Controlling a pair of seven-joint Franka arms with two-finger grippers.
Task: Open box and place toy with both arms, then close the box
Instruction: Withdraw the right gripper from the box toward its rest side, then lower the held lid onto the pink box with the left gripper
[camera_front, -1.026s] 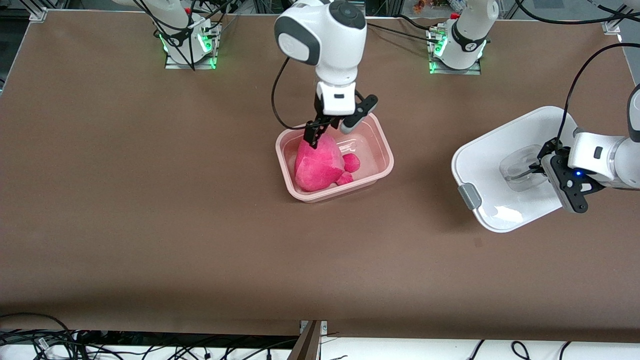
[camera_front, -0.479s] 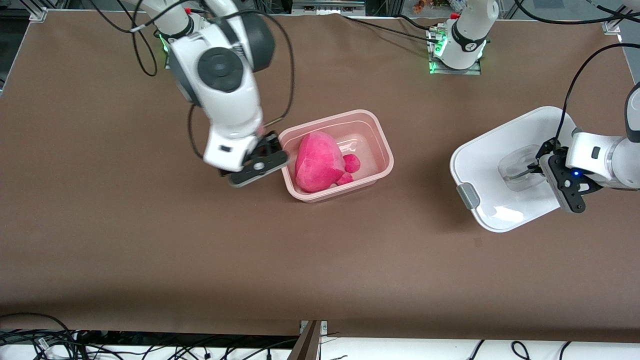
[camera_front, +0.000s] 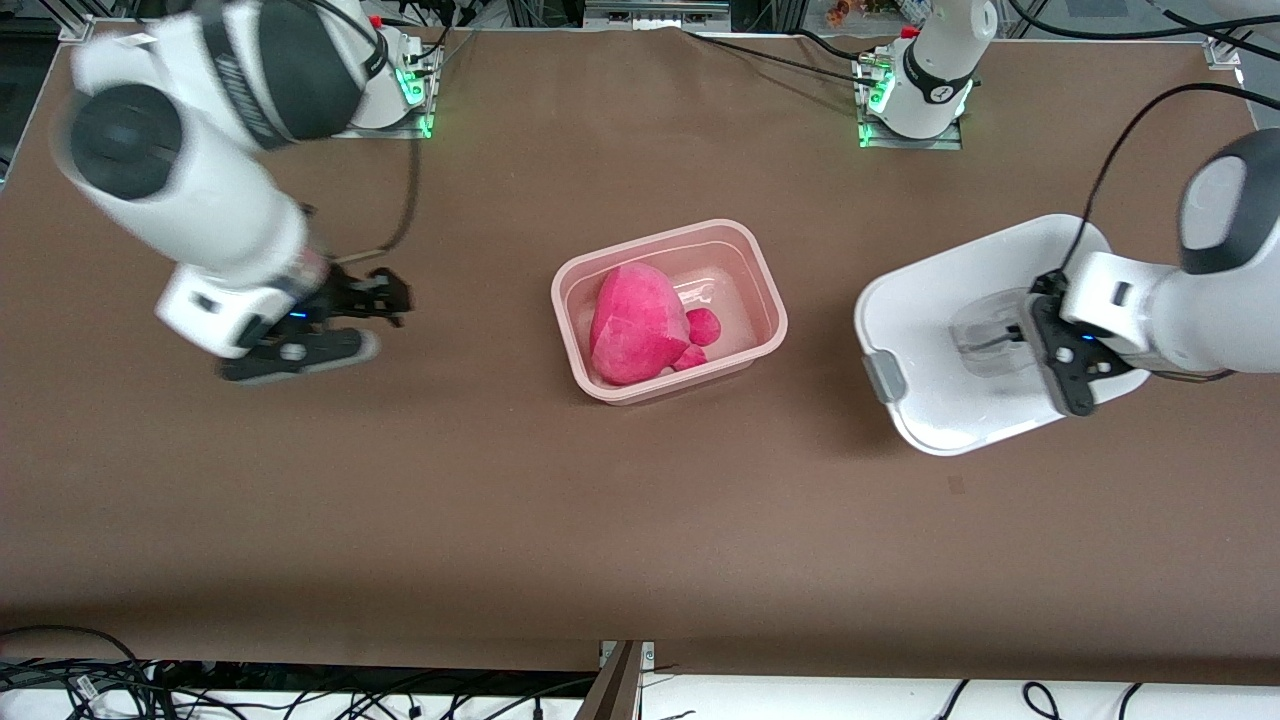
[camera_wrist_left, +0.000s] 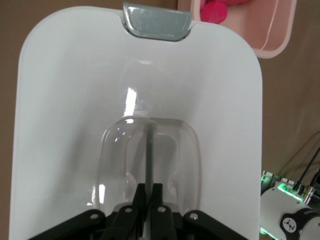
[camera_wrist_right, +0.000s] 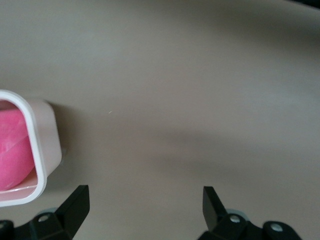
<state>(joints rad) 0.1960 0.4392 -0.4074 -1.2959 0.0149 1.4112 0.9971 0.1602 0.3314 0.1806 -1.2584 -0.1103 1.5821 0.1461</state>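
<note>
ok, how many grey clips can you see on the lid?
1: a grey clip on the lid edge facing the box, lid held by the left gripper. Another may be hidden under the arm.

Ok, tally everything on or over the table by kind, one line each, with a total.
Box base: 1
Lid: 1, held over the table by the left gripper
Plush toy: 1, in the box base
Grippers: 2, the right gripper open over bare table
Total: 5

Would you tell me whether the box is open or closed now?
Open: the pink base shows the toy inside, while the left gripper holds the white lid aside.
</note>
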